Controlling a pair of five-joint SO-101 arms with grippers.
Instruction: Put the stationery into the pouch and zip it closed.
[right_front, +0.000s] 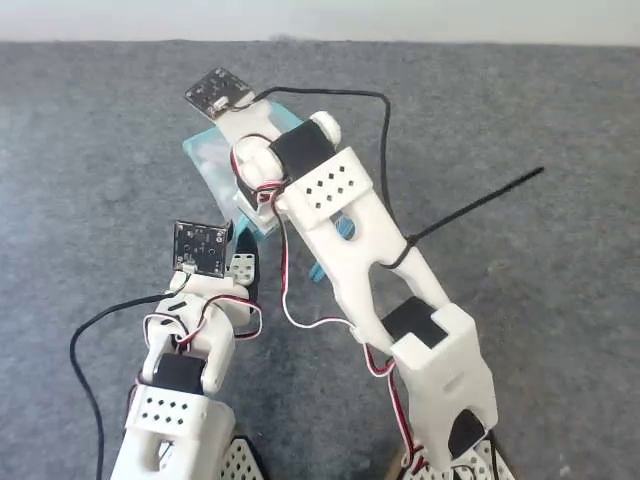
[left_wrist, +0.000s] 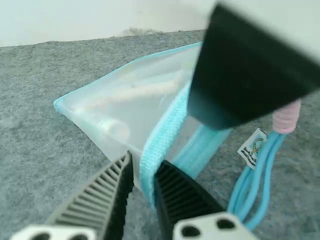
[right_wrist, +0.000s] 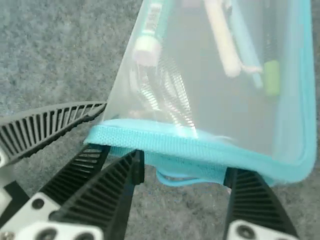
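Left gripper (left_wrist: 144, 169): both ribbed dark fingers (left_wrist: 107, 192) are closed on the light-blue zip band (left_wrist: 162, 135) of the translucent pouch (left_wrist: 125, 100). The pouch rests on grey carpet (left_wrist: 45, 160), with pale stationery inside (shapes blurred). A blue cord (left_wrist: 255, 192) with a white tag (left_wrist: 252, 148) lies beside it. A black block (left_wrist: 245, 70) of the other arm is overhead.

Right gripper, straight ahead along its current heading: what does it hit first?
The right gripper would first meet the pouch, at its blue zipper edge, which lies right before its open jaws. A thin blue loop under that edge may touch about as soon, but depth is unclear.
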